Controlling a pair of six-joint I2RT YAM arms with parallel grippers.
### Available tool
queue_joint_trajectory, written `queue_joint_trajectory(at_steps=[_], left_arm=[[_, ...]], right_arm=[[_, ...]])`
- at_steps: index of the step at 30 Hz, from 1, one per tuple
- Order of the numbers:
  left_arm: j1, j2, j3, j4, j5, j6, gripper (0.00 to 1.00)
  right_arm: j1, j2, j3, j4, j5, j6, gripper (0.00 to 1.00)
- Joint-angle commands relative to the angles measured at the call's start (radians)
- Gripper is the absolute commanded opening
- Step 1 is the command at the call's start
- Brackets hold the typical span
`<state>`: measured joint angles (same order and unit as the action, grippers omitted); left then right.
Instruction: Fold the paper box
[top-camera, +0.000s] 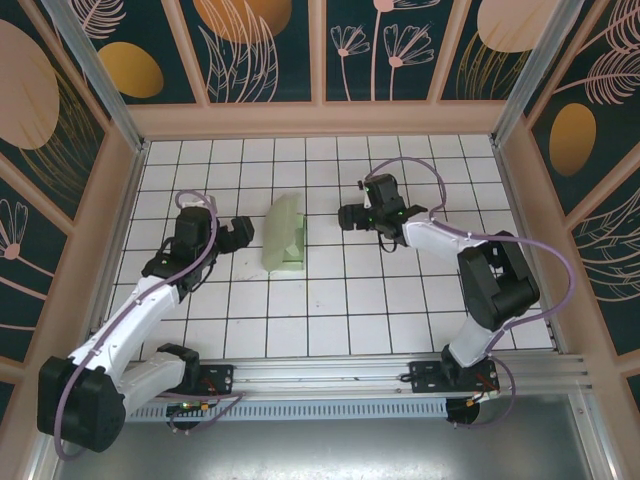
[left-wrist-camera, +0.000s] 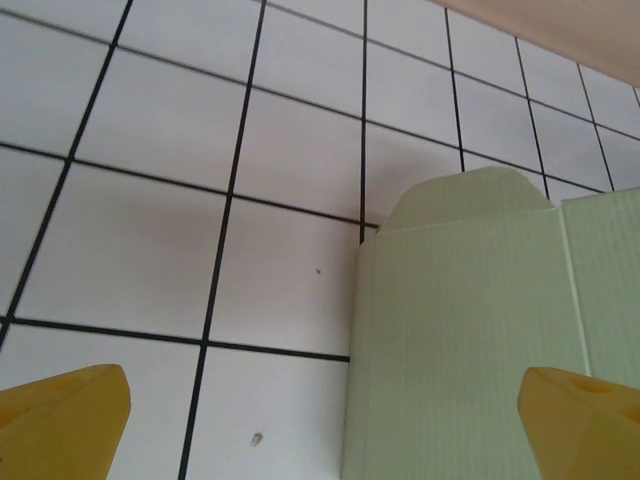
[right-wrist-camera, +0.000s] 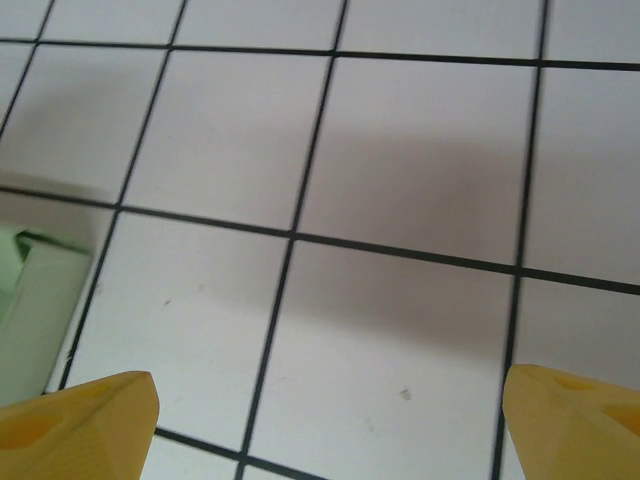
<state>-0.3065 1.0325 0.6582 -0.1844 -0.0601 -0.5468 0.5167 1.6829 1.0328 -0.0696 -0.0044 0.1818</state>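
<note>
Top external view has the paper box (top-camera: 285, 232), pale mint green and partly folded with its panels raised off the tiles, resting on the white tiled surface (top-camera: 330, 310) a little toward 10 o'clock from the middle. The left jaws sit just beside the box at its 9 o'clock, spread wide and pinching nothing, with a narrow strip of tile between them and the card. The right jaws sit at the box's 3 o'clock, a little farther off, also spread and empty, pointing toward the box. Left wrist view looks along the tiles at the box (left-wrist-camera: 470, 340), which takes up the 3 to 6 o'clock part of the picture; one rounded flap stands at its top edge. Two yellow fingertips (left-wrist-camera: 60, 420) show wide apart at the bottom corners, the 5 o'clock one in front of the card; whether it touches the card I cannot tell. Right wrist view shows a corner of the box (right-wrist-camera: 30, 310) at 8 o'clock, with the yellow fingertips (right-wrist-camera: 580, 420) wide apart over bare tile.
</note>
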Motion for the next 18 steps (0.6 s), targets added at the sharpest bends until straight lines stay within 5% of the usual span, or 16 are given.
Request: queue_joint_trajectory(at_steps=[1, 4, 12, 18], left_arm=[[0.003, -0.011, -0.047, 0.033, -0.025, -0.094, 0.99], [0.003, -0.047, -0.099, 0.030, -0.048, -0.162, 0.99], [0.003, -0.030, -0.265, 0.197, 0.177, -0.333, 0.89], [0.010, 0.103, -0.233, 0.297, 0.141, -0.284, 0.77]], right_arm=[[0.052, 0.029, 0.011, 0.069, -0.074, -0.079, 0.90], [0.083, 0.095, 0.059, 0.114, -0.134, -0.128, 0.90], [0.088, 0.347, 0.344, 0.068, -0.298, -0.073, 0.85], [0.092, 0.431, 0.441, 0.040, -0.320, -0.044, 0.86]])
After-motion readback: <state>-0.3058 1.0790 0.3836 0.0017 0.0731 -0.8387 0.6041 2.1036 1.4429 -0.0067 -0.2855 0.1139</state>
